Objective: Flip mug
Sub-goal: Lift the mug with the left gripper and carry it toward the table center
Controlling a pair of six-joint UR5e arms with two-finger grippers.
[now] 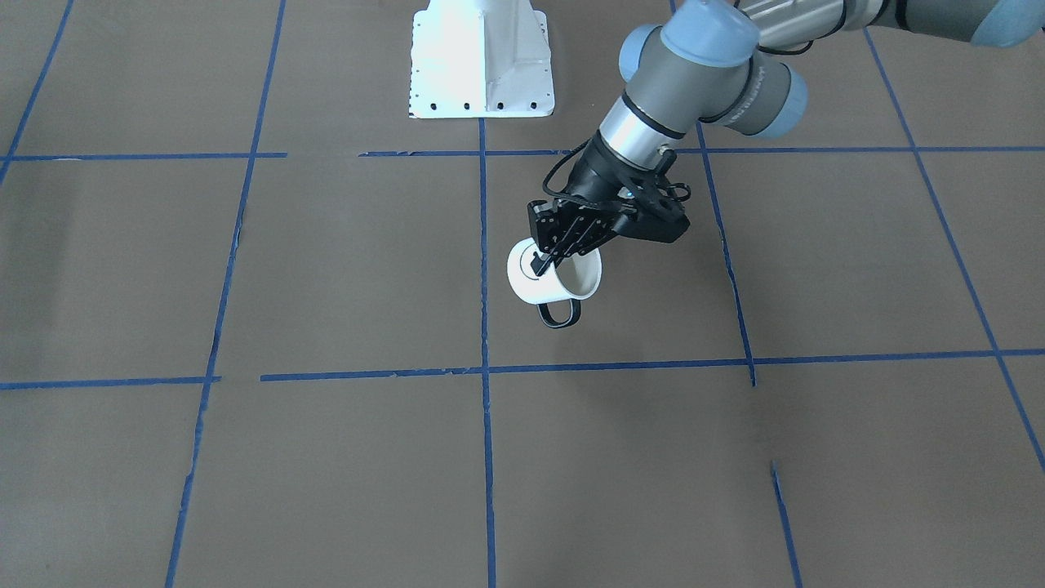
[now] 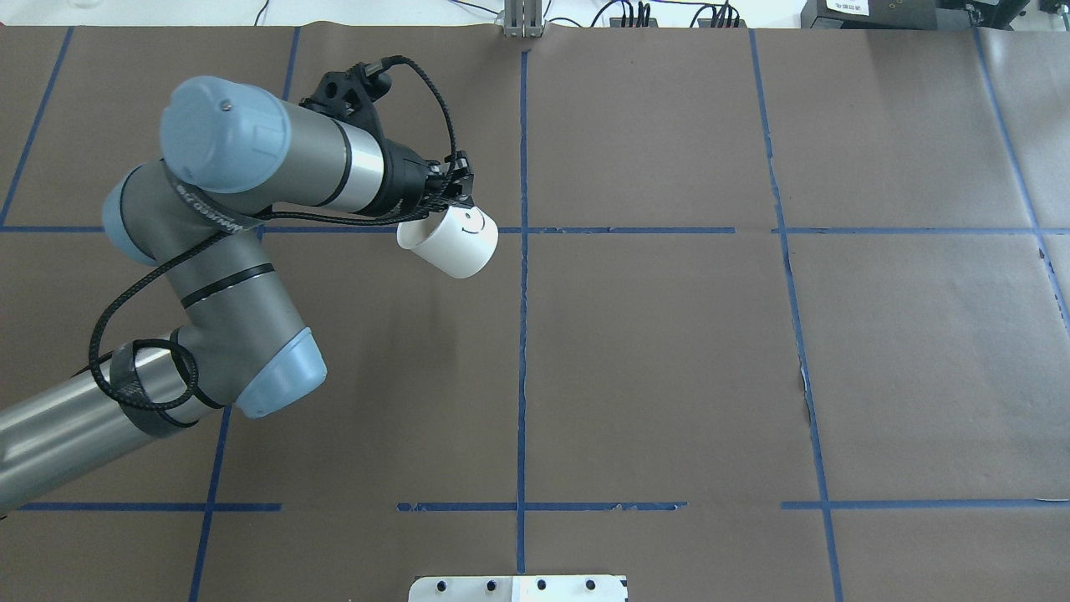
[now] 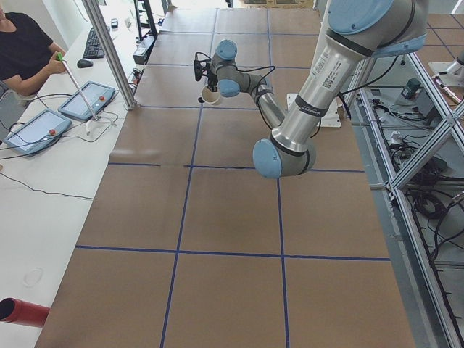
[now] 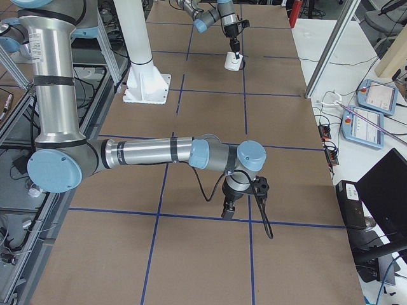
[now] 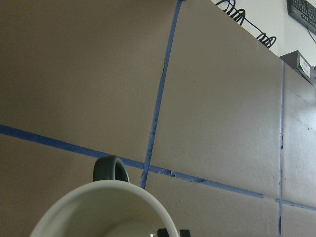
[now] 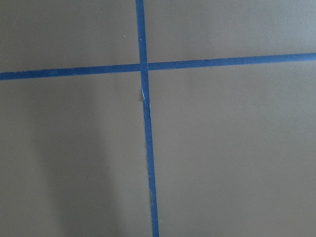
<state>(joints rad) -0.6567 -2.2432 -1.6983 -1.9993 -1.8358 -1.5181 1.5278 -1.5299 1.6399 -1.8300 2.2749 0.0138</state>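
The white mug (image 2: pixel 456 242) hangs tilted, almost on its side, in my left gripper (image 2: pixel 436 201), which is shut on its wall near the rim. The smiley face points up in the overhead view. In the front view the mug (image 1: pixel 555 282) has its black handle at the bottom, below my left gripper (image 1: pixel 545 260). The left wrist view looks into the mug's white inside (image 5: pixel 98 212). The mug does not touch the table. My right gripper (image 4: pixel 229 210) points down over the table, far from the mug; it is open.
Brown paper with a blue tape grid (image 2: pixel 522 334) covers the table. The robot's white base plate (image 1: pixel 482 65) stands at the robot's edge. An operator and tablets (image 3: pixel 29 130) are past the far edge.
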